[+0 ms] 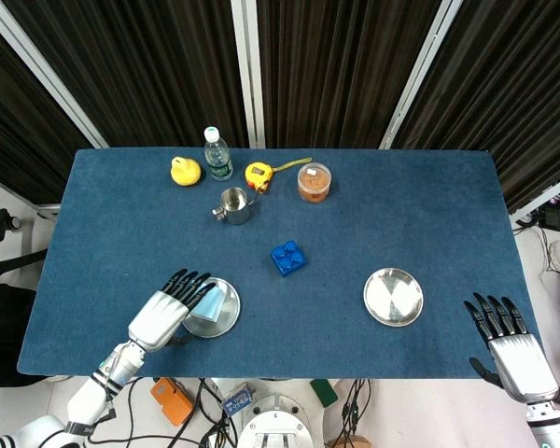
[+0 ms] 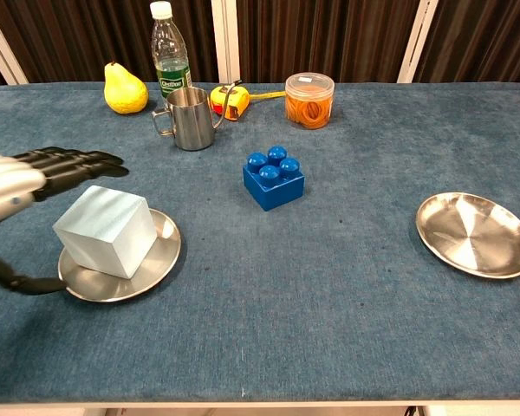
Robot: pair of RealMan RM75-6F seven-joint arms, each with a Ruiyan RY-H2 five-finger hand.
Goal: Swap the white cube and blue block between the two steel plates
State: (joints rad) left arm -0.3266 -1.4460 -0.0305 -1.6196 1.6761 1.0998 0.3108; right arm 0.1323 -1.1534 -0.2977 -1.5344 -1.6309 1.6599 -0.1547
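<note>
Currently the left robot hand (image 1: 173, 306) hovers spread and empty over the white cube (image 2: 102, 230), which sits on the left plate (image 2: 152, 264). Right of that plate: blue block (image 1: 287, 258), then empty right plate (image 1: 393, 297). Right robot hand (image 1: 510, 346), fingers apart, holds nothing.

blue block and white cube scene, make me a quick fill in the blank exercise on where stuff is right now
1. The white cube sits on the ____ steel plate.
2. The blue block rests on the ____, not on a plate.
3. The right steel plate holds ____.
4. The ____ hand is spread open beside the white cube.

Missing words: left; table; nothing; left
</note>
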